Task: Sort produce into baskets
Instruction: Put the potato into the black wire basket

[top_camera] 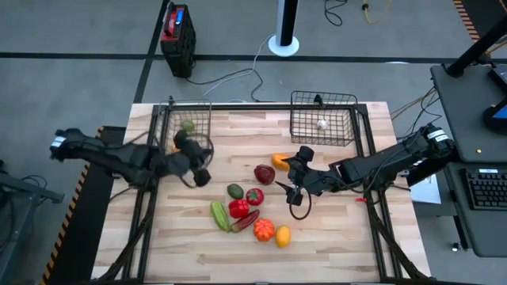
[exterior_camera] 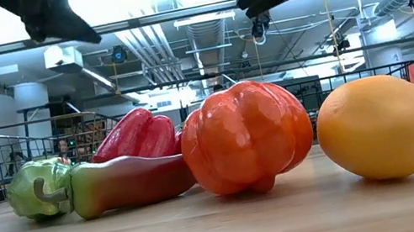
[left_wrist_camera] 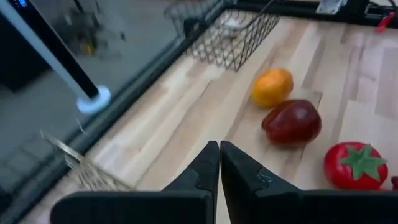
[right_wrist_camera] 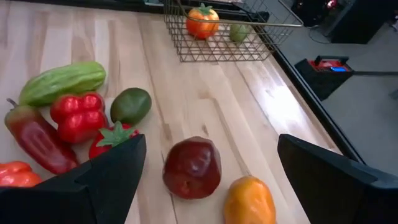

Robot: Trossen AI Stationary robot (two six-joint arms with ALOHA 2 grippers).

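On the wooden table (top_camera: 333, 237), our wide-open right gripper (top_camera: 295, 188) hovers just right of the maroon apple (top_camera: 264, 173); our left gripper (top_camera: 200, 168) is clenched empty.

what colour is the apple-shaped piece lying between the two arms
Dark maroon apple-shaped toy; clearest in the right wrist view.

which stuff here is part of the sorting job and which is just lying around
Part of the job:
left basket
right basket
maroon apple
tomato
avocado
cucumber
red bell pepper
lemon

Just lying about:
black box with a red top
white pole base
keyboard
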